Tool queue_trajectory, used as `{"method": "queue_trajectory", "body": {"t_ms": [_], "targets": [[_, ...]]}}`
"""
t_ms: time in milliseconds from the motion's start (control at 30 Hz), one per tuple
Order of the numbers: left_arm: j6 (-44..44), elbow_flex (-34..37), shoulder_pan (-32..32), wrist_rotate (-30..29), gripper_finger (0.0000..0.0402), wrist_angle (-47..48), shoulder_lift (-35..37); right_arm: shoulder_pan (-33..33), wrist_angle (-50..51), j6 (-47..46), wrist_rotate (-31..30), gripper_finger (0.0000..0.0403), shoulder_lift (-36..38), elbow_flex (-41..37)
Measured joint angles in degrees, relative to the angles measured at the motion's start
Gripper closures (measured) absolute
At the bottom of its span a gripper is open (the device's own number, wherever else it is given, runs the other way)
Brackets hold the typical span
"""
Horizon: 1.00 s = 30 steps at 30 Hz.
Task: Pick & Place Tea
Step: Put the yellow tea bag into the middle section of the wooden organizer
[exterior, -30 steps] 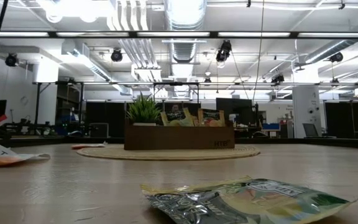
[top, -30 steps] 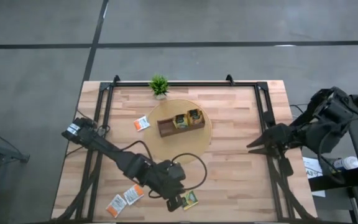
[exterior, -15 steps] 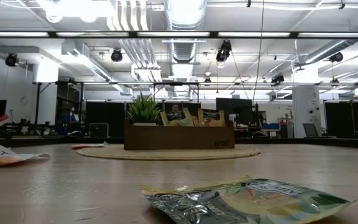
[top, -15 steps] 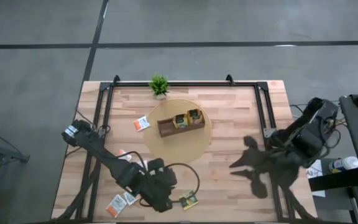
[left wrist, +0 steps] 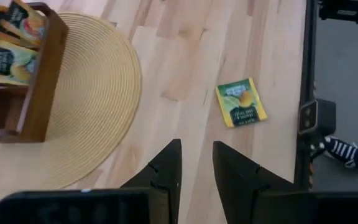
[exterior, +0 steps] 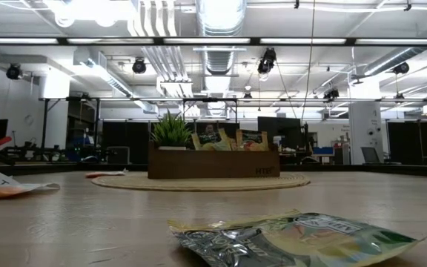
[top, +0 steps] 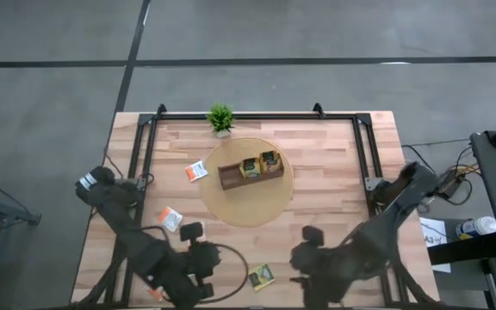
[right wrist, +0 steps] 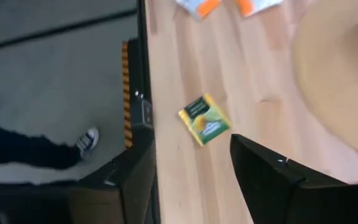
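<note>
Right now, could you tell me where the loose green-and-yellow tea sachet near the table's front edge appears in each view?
High view: green-and-yellow sachet, front edge, between both arms.
Low view: foreground, lying flat.
Left wrist view: beyond the fingers, beside the table's rail.
Right wrist view: between the fingers, farther off.
Shared landmark: round woven mat.
</note>
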State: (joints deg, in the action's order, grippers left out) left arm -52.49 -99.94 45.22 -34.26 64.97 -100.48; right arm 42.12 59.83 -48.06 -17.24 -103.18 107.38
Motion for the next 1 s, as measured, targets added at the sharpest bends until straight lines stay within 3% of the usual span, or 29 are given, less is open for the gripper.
{"method": "queue_trajectory", "body": {"t_ms": [433,600,1000], "targets": [[-1.74,0.0,3.05,-0.67,0.0314,7.88,3.47,-4.61,1.67,4.57,9.19,0.0186,-18.7,11.45],[-1.42,0.0,3.05,-0.11,0.0314,10.08,4.6,-5.47,3.18,5.1,10.19,0.0186,-24.65,15.47],[-1.29,0.0,3.05,0.24,0.0314,13.66,4.65,-9.74,7.76,-7.77,14.77,0.0186,-31.62,15.44]]}}
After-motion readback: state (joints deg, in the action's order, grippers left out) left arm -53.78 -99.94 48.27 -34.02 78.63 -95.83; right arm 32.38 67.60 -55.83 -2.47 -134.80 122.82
